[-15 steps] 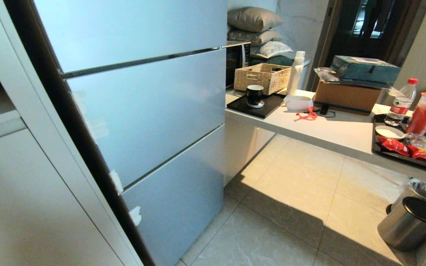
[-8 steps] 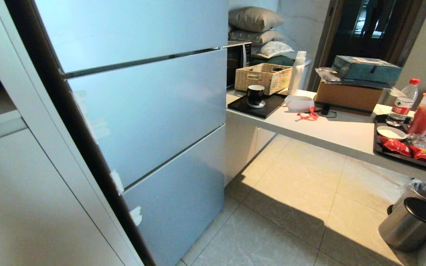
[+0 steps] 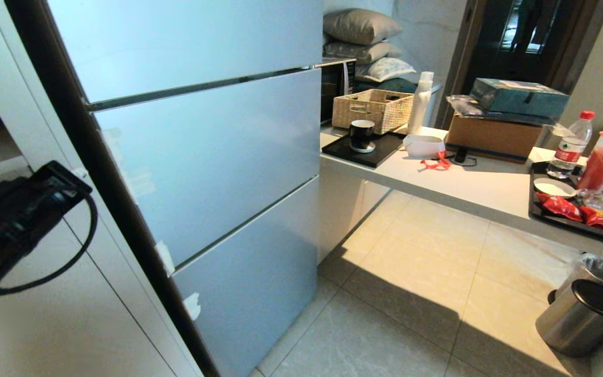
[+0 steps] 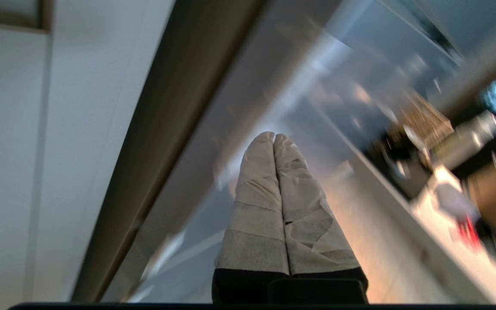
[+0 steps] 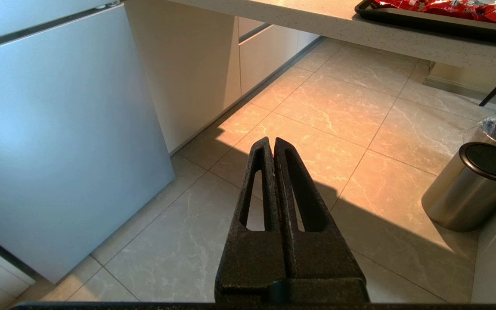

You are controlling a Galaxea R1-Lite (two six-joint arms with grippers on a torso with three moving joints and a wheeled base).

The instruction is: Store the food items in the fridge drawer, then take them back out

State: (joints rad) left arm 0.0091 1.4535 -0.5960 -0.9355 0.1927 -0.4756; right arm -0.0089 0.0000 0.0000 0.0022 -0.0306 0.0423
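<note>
The fridge point(image 3: 202, 146) stands with its silver-blue door panels closed, so the fridge drawer is hidden. Red snack packets show on the counter. My left arm point(image 3: 19, 214), black with a looping cable, is raised at the left edge of the head view, in front of the white cabinet beside the fridge. The left gripper point(image 4: 274, 137) has tape-wrapped fingers pressed together with nothing between them, and it points along the fridge front. My right gripper point(image 5: 271, 141) is shut and empty, hanging low over the floor tiles near the fridge's bottom panel point(image 5: 58, 142).
A counter point(image 3: 469, 183) runs to the right of the fridge with a wicker basket point(image 3: 372, 109), a cardboard box point(image 3: 492, 139) and a black tray point(image 3: 537, 212) of red snack packets. A steel bin point(image 3: 579, 322) stands on the floor at the right.
My left arm has swung up into the head view at the left edge, where it was absent before. The right arm and the fridge doors are unchanged.
</note>
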